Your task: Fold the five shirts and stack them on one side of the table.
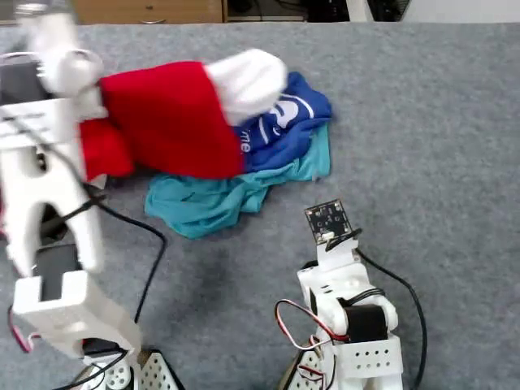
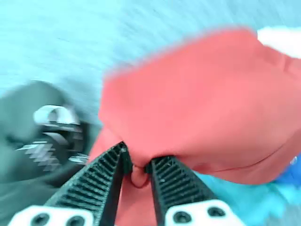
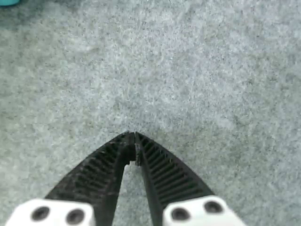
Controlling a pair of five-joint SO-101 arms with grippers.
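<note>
Left fingers (image 2: 110, 174) tight on blurred red shirt (image 2: 197, 94)

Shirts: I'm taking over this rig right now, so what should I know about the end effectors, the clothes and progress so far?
Left end effector: shut on the red shirt.
Right end effector: shut, empty, over bare table.
Blue shirt and teal shirt: crumpled partly under the red one.
Done: nothing folded or stacked.
Left: every fold, then the stack.
</note>
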